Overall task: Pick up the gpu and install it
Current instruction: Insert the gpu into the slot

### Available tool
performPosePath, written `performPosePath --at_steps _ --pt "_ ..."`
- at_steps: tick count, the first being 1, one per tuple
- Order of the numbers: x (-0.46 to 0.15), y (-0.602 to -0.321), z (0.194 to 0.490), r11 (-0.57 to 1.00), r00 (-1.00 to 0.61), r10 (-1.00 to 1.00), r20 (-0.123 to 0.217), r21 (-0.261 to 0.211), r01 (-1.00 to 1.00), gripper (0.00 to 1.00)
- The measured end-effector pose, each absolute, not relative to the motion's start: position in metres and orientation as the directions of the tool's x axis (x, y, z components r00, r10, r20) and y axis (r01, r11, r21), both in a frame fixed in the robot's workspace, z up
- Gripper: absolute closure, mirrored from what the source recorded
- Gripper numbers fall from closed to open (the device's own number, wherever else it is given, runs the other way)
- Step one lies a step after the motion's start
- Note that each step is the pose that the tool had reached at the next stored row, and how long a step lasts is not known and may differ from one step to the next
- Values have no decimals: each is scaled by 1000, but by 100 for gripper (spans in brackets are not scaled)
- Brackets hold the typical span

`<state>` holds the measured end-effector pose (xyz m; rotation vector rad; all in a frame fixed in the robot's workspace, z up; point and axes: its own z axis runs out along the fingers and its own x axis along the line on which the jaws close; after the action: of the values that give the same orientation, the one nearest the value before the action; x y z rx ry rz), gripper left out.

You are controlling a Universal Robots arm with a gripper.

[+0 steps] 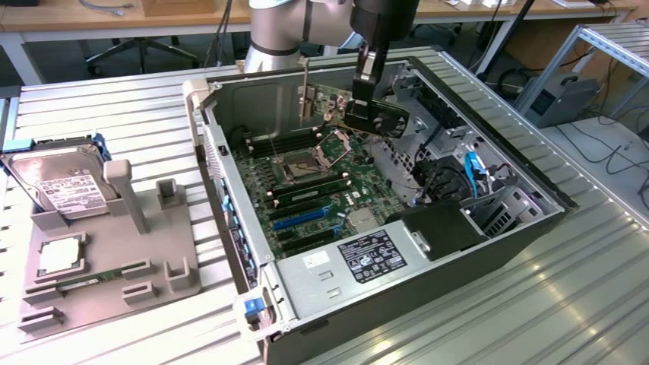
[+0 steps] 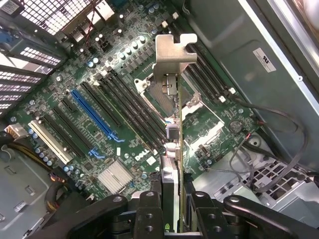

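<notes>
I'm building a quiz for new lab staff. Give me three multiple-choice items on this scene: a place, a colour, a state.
1. Where is the gpu? A on the fixture; B above the motherboard in the open case; C on the table.
2. The long coloured slot is: A red; B blue; C purple.
3. The gripper is: A open; B shut on the hard drive; C shut on the gpu.
Key: B, it hangs over the board; B, plainly blue; C, fingers clamp the card.
</notes>
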<state>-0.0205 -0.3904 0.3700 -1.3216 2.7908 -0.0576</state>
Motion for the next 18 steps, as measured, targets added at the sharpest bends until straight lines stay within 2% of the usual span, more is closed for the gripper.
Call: performPosePath --at_steps 18 --pt "-21 -390 370 592 -591 -806 -32 -56 -804 73"
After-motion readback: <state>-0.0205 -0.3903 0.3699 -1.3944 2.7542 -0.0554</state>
